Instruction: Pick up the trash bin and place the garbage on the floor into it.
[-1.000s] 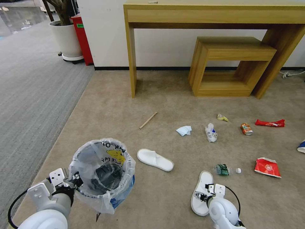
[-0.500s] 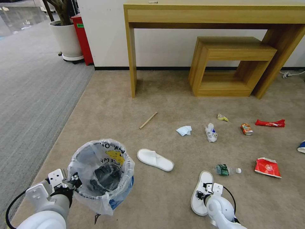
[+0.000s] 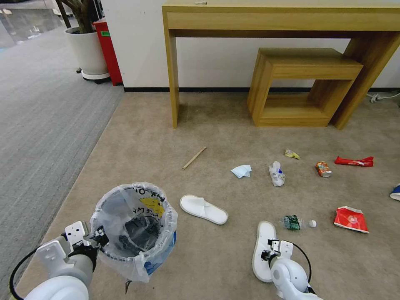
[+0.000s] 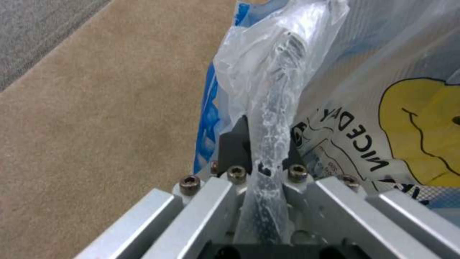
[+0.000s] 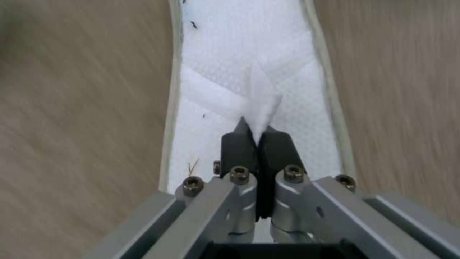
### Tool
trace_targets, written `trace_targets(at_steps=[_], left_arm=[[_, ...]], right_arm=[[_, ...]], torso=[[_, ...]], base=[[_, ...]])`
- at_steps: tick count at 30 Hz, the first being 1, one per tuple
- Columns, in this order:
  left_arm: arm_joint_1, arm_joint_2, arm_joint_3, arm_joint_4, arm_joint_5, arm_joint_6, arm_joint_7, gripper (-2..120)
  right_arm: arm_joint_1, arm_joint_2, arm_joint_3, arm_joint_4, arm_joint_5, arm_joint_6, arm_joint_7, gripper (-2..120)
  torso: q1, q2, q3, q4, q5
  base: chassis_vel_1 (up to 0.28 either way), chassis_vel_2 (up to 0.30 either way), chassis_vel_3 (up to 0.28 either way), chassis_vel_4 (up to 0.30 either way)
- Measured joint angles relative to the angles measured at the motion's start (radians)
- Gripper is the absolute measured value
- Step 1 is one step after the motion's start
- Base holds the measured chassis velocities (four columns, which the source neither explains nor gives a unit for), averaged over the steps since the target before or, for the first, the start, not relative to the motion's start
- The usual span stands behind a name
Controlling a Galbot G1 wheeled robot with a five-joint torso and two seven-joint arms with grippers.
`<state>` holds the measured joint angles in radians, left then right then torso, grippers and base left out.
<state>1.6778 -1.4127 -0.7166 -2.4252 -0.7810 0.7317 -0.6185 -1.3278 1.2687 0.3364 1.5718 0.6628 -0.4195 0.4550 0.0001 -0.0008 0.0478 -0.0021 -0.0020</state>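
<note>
The left gripper (image 3: 99,241) clamps the trash bin (image 3: 134,230), hiding its rim, while the right gripper (image 5: 258,136) pinches a white slipper (image 5: 249,86) over beige carpet (image 3: 166,137).

Head view: high, looking forward and down over the floor (image 3: 146,137) toward the desk (image 3: 275,18) at 12 o'clock | Left wrist view: very close along the left end effector (image 4: 265,158) at the trash bin (image 4: 383,108), seen at 7 o'clock from the head (image 3: 133,227) | Right wrist view: very close above the slipper (image 5: 249,72), shared at 5 o'clock (image 3: 261,250)
</note>
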Motion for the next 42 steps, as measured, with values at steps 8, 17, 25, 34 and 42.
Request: trace_targets(at_steps=[8,17,25,34,42], left_arm=[[-0.014,-0.002,0.040,0.026,0.013,-0.001,0.000,0],[-0.021,-0.012,0.129,0.047,0.038,0.002,0.003,0],[-0.029,-0.037,0.185,0.066,0.084,0.002,0.024,0],[-0.026,-0.054,0.215,0.069,0.108,0.002,0.035,0],[-0.012,-0.055,0.218,0.042,0.111,0.003,0.038,0]], right_arm=[[-0.028,-0.034,0.010,0.183,-0.078,0.381,-0.295,0],[0.118,-0.056,-0.024,0.219,0.164,0.733,-0.905,0],[0.287,-0.016,-0.181,0.116,0.249,0.805,-1.164,0],[0.370,0.025,-0.331,0.010,0.192,0.814,-1.245,0],[0.393,0.045,-0.402,-0.060,0.092,0.820,-1.304,0]], torso=[[0.000,0.000,0.000,0.0000,-0.0001],[0.000,0.000,0.000,0.0000,0.0000],[0.000,0.000,0.000,0.0000,0.0001],[0.000,0.000,0.000,0.0001,-0.0001],[0.000,0.000,0.000,0.0000,0.0000]], base=[[0.000,0.000,0.000,0.000],[0.000,0.000,0.000,0.000],[0.000,0.000,0.000,0.000],[0.000,0.000,0.000,0.000],[0.000,0.000,0.000,0.000]])
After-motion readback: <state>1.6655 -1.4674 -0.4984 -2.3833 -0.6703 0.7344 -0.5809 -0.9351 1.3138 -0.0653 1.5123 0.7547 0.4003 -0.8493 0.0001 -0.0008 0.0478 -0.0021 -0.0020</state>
